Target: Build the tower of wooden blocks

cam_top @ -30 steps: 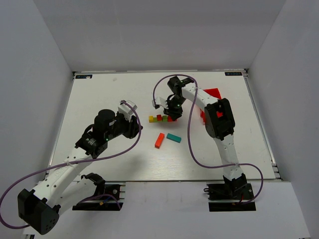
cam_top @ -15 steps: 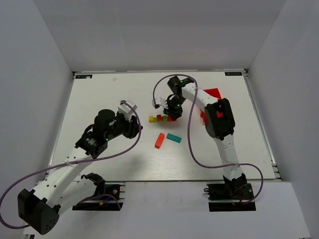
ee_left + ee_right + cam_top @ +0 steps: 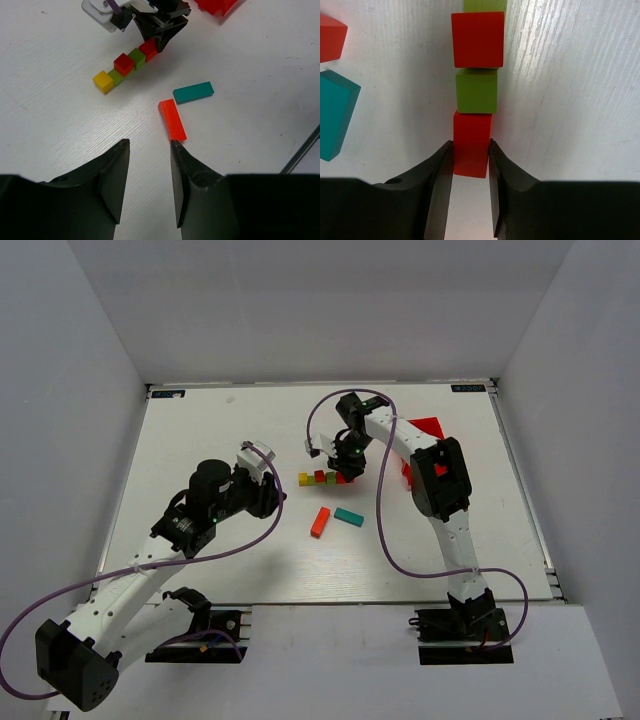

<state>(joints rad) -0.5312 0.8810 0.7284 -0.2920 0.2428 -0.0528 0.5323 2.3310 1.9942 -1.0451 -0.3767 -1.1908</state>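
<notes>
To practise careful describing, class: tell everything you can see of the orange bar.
The orange bar is a long, plain block, painted wood by its look, lying flat on the white table. No gripper holds it; its near end lies just beyond the open left gripper. The teal bar lies by its far end, seemingly not touching.

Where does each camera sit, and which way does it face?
Top external: fixed above and behind, looking down on the table; the left arm and right arm show.
Left wrist: on the left arm, facing the orange bar and teal bar past its open left gripper.
Right wrist: on the right arm, looking down; the right gripper clasps the end red cube.
Shared: all three see the row of cubes.
</notes>
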